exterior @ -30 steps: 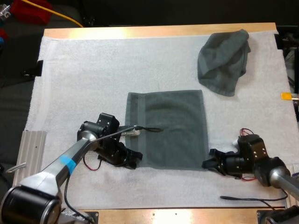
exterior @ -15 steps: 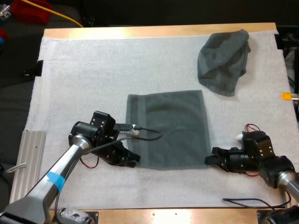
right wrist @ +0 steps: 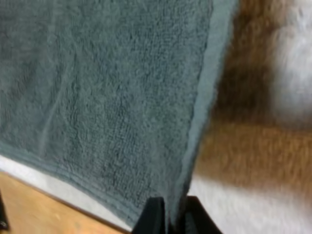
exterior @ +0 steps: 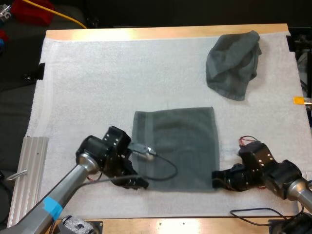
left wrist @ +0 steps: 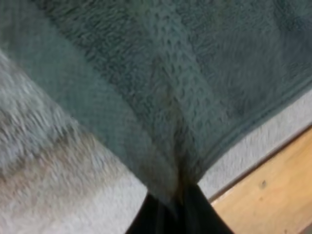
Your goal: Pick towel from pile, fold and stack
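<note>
Change: since one second ago the flat towel (exterior: 178,146) has shifted toward the mat's (exterior: 97,73) near edge, and both grippers have come back with it.
Location: the flat towel is spread over the near middle of the mat, its near edge held up off it.
Left gripper (exterior: 139,183): at the near left corner, fingers (left wrist: 156,219) pinched together on the cloth.
Right gripper (exterior: 216,178): at the near right corner, fingers (right wrist: 155,217) clamped on the hem.
Surroundings: a crumpled towel (exterior: 233,66) sits well apart at the far right of the mat, with the wooden table (exterior: 165,33) showing beyond.
Obstruction: the left arm covers part of the towel's left edge.
Orientation: edges roughly parallel to the mat's, hem band running far to near along the left side. The outline is close to square, so the long axis is not clear.
</note>
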